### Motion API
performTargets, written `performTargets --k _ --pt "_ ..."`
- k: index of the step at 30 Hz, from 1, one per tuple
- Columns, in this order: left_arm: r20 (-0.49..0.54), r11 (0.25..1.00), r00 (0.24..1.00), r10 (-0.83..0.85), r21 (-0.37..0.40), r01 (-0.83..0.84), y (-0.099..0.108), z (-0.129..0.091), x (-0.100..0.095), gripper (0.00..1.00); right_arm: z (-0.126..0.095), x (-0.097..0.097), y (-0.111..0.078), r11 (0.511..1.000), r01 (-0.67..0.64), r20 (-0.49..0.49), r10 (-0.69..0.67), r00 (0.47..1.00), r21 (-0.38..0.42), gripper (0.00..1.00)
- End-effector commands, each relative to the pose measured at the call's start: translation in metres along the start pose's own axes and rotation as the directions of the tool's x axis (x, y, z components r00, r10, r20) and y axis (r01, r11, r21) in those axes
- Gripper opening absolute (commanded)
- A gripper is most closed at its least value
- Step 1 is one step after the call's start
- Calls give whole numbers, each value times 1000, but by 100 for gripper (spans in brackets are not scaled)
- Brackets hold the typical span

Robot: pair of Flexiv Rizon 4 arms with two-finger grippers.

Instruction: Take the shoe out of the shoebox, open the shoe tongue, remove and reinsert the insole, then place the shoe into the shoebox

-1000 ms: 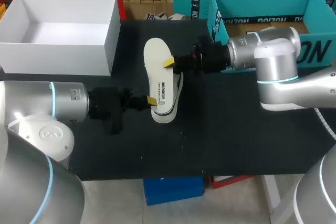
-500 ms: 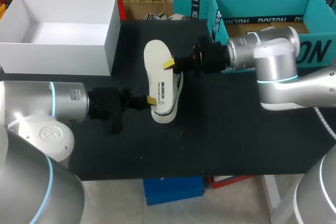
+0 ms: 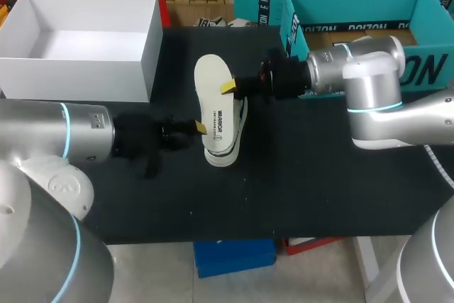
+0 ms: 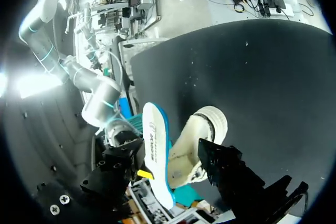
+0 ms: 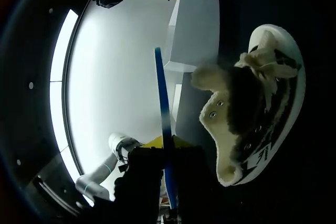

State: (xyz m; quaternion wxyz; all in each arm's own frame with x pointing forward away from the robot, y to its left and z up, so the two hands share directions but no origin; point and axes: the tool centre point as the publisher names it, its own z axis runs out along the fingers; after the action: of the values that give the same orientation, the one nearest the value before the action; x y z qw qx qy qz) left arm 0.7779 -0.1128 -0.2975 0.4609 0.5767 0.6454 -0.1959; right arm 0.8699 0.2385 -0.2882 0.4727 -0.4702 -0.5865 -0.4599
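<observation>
- Our right gripper (image 3: 228, 86) is pinching the insole (image 3: 213, 94) by its edge, right over the shoe (image 3: 223, 152), which sits mid-table, well apart from the white shoebox (image 3: 145, 47).
- Our left gripper (image 3: 200, 128) is spread and empty, just beside the shoe.
- The insole looks thin, light and floppy, so we'd hold it near an end. The fleecy upper looks squishy, so we'd grab the stiff sole.
- We can see inside the shoe, but can't tell which end is the heel.

Left arm (image 3: 78, 138) and right arm (image 3: 369, 76) stretched level toward each other, right tool (image 3: 228, 87) pinching insole (image 3: 213, 101)
</observation>
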Motion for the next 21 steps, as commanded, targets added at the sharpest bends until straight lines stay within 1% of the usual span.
performTargets --k 1,3,7,9,12,17,21 --pt "-264 1000 964 -15 19 21 6 -32 -9 100 1 -1 1 1000 -1 0 1 1000 2 0" --pt "-338 1000 941 -6 23 15 8 -40 -11 100 1 -1 1 1000 -1 0 1 1000 2 0" --pt "-432 999 902 20 46 0 13 -52 -19 100 1 -1 1 1000 -1 0 1 1000 2 0" --pt "-478 999 878 30 42 -12 16 -55 -23 100 1 -1 1 1000 -1 0 1 1000 2 0" --pt "-520 998 852 60 35 -49 22 -58 -31 100 1 -1 1 1000 -1 0 1 1000 2 0" --pt "-544 996 834 88 26 -88 34 -61 -49 100 1 -1 1 1000 -1 0 1 1000 2 0" --pt "-586 990 803 111 -2 -139 44 -61 -63 100 1 -1 1 1000 -1 0 1 1000 2 0"
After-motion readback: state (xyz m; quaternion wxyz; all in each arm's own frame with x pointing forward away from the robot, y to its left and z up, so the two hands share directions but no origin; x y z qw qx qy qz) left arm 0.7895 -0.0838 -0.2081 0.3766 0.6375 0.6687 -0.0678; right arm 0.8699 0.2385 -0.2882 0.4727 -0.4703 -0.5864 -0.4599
